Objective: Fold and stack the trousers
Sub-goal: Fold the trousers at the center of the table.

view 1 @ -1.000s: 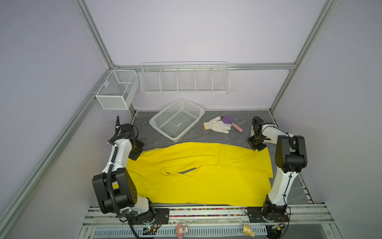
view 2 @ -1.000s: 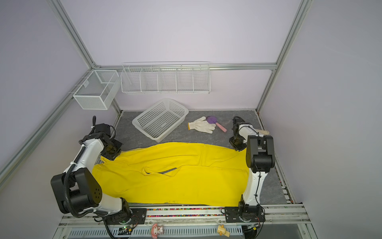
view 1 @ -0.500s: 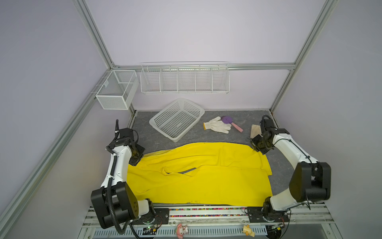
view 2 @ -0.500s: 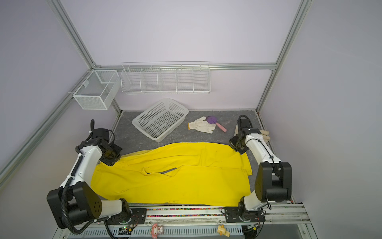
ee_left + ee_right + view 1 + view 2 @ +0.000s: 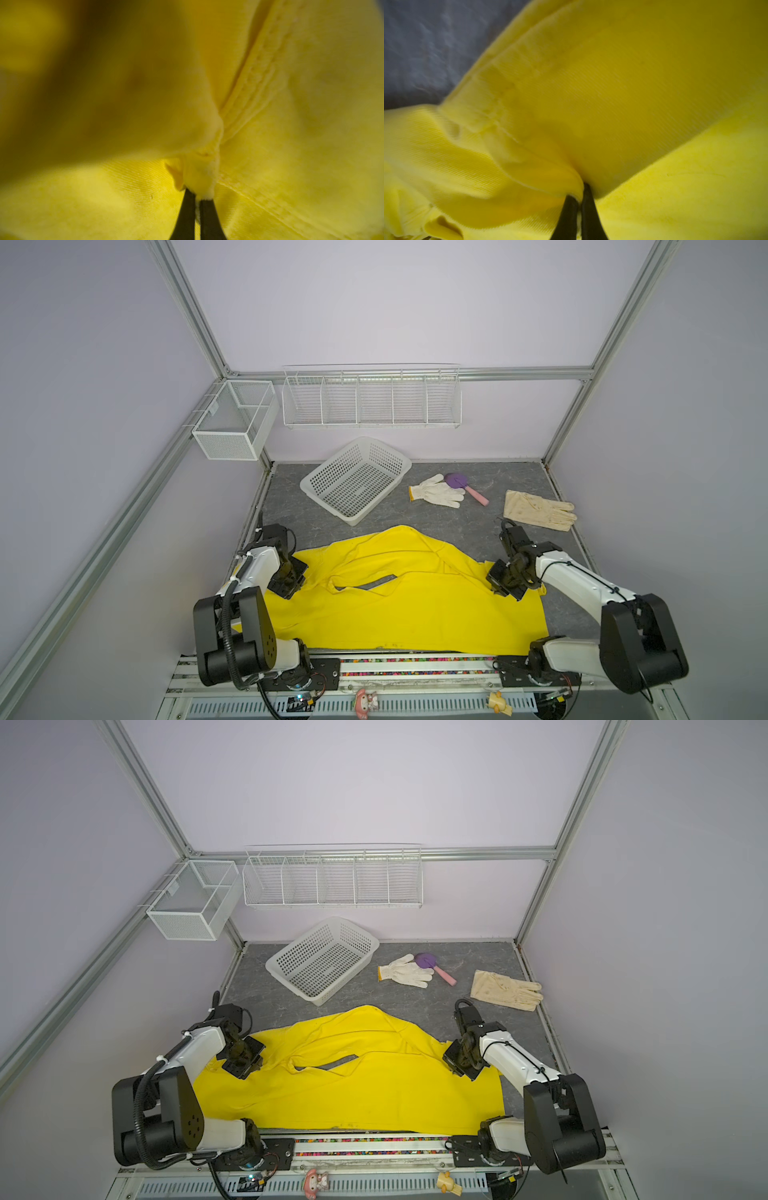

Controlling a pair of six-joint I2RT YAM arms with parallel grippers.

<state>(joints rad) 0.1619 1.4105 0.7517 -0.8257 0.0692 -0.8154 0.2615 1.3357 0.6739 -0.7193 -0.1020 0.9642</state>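
A grey marbled tabletop [image 5: 469,526] sits inside pale lilac walls. The left gripper [image 5: 196,196] is pinched tight on a bunched seam of the trousers [image 5: 407,605]. The right gripper [image 5: 579,196] is clamped the same way on a fold at their right edge. The trousers lie spread across the near half of the table. Farther back lie a white basket [image 5: 357,479], a white knit glove [image 5: 436,491] and a cream glove [image 5: 538,510].

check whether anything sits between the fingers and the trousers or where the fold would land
Nothing visible. The left gripper and right gripper are each shut on the trousers, whose near cloth bears nothing. The white glove, cream glove and basket lie apart.
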